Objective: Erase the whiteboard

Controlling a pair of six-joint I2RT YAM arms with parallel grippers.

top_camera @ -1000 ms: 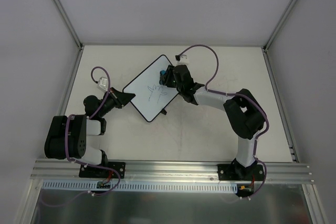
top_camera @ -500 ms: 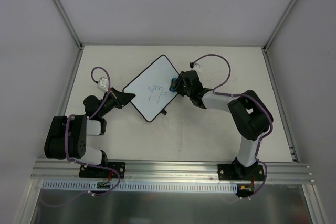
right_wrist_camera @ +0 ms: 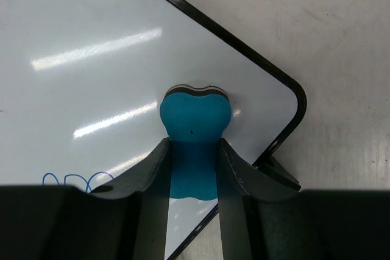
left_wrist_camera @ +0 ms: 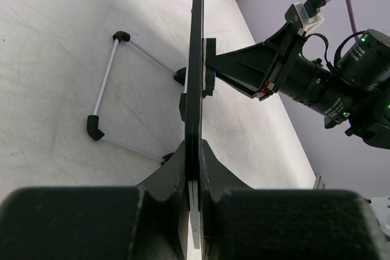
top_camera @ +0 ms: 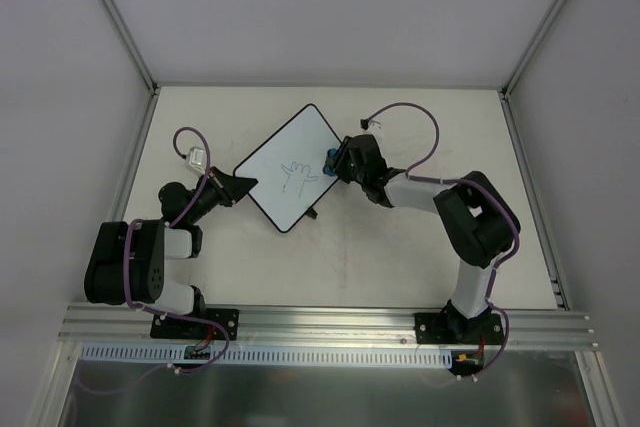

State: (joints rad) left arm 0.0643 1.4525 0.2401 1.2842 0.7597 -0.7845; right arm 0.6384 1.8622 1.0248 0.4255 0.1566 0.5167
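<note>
The whiteboard (top_camera: 285, 162) lies turned like a diamond at the table's middle, with a faint line sketch (top_camera: 298, 175) on it. My left gripper (top_camera: 243, 185) is shut on its left corner. The left wrist view shows the board edge-on (left_wrist_camera: 196, 59), clamped between my jaws (left_wrist_camera: 195, 168). My right gripper (top_camera: 331, 159) is at the board's right edge, shut on a blue bone-shaped eraser (right_wrist_camera: 195, 120). The eraser's pad rests on the white surface (right_wrist_camera: 91, 59) near the rounded corner. A bit of blue line (right_wrist_camera: 67, 181) shows at the lower left of the right wrist view.
Under the board sits a thin wire stand (left_wrist_camera: 105, 86) with black corners, and a black foot (top_camera: 315, 212) sticks out below the board. White walls enclose the table on three sides. An aluminium rail (top_camera: 330, 322) runs along the near edge.
My right gripper has slid with the eraser from the board's upper right part down to its right edge, then stopped. The sketch is now uncovered. The left arm and board have not moved.
</note>
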